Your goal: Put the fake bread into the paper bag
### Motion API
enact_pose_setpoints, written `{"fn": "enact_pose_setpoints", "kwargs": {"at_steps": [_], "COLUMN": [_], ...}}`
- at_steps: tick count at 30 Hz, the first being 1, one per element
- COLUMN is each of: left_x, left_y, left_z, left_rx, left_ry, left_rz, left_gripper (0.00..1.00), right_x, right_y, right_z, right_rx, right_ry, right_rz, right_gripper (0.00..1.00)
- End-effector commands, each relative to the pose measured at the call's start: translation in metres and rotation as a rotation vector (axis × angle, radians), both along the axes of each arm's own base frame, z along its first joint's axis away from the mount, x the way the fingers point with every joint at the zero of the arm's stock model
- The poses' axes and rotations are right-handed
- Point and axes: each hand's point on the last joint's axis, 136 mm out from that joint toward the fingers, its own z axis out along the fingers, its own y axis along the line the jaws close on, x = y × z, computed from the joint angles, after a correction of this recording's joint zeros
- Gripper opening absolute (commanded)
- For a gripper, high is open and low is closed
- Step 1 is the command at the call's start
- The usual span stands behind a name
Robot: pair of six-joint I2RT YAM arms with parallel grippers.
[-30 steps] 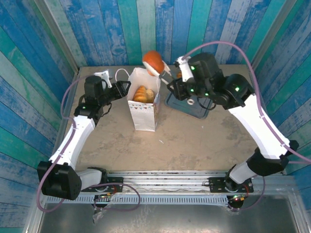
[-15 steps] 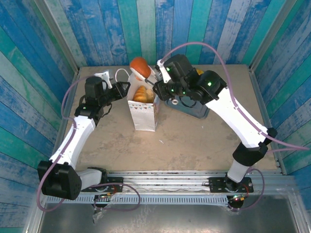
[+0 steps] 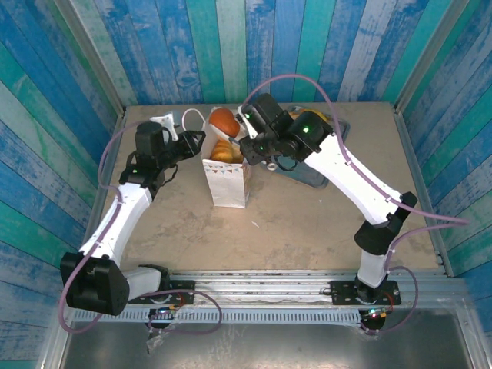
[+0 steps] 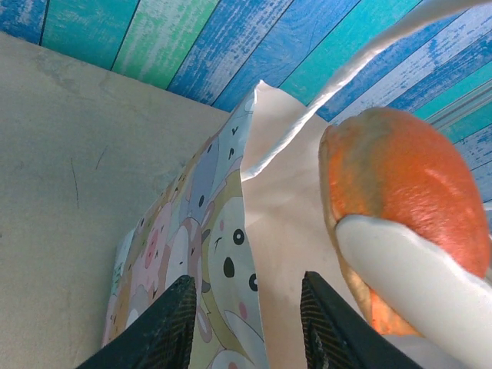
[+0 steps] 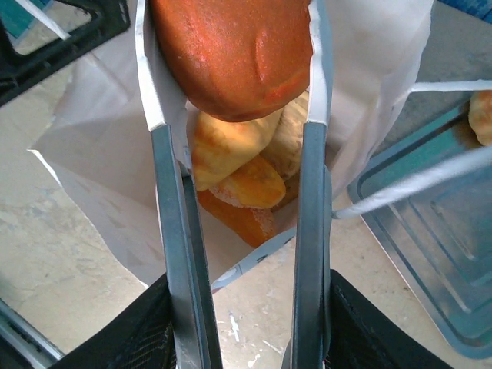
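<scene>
The white paper bag [image 3: 228,183] stands upright mid-table with several golden pieces of fake bread [image 5: 238,177] inside. My right gripper [image 5: 242,323] is shut on the metal tongs [image 5: 173,215], its fingers pressing both arms from outside. The tongs pinch an orange-brown round bun [image 3: 223,119] right over the bag's open mouth, and the bun [image 5: 231,54] hangs above the pieces inside. My left gripper [image 4: 246,323] is at the bag's left rim, its jaws apart on either side of the printed wall [image 4: 207,231]. The bun [image 4: 400,184] and a white tong tip [image 4: 407,269] are close by.
A grey metal tray [image 3: 311,178] lies right of the bag, partly under my right arm, with more bread [image 3: 307,115] at its far end. The bag's white cord handle [image 4: 346,77] loops upward. Blue plank walls close in the table on three sides.
My right arm has swung left and down, carrying the bun in the tongs from beyond the bag to over its mouth. The left jaws have narrowed around the bag wall.
</scene>
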Motion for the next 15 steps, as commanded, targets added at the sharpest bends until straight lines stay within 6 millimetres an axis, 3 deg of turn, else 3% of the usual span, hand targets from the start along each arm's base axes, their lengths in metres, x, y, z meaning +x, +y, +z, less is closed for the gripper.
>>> {"fn": "enact_pose_setpoints", "kwargs": {"at_steps": [1,15], "left_x": [0.003,0.003], "left_y": [-0.002,0.0], "left_z": [-0.006,-0.007], "left_rx": [0.007,0.01], "left_ry": [-0.002,-0.001], "left_rz": [-0.004,0.006], "left_gripper": [0.39,0.34], "right_x": [0.006,0.012], "right_y": [-0.004,-0.012], "right_z": [0.009,-0.012], "right_rx": [-0.02,-0.119], "right_ry": [-0.046,-0.03], "right_rz": [-0.021,-0.052], "right_gripper": [0.47,0.51]}}
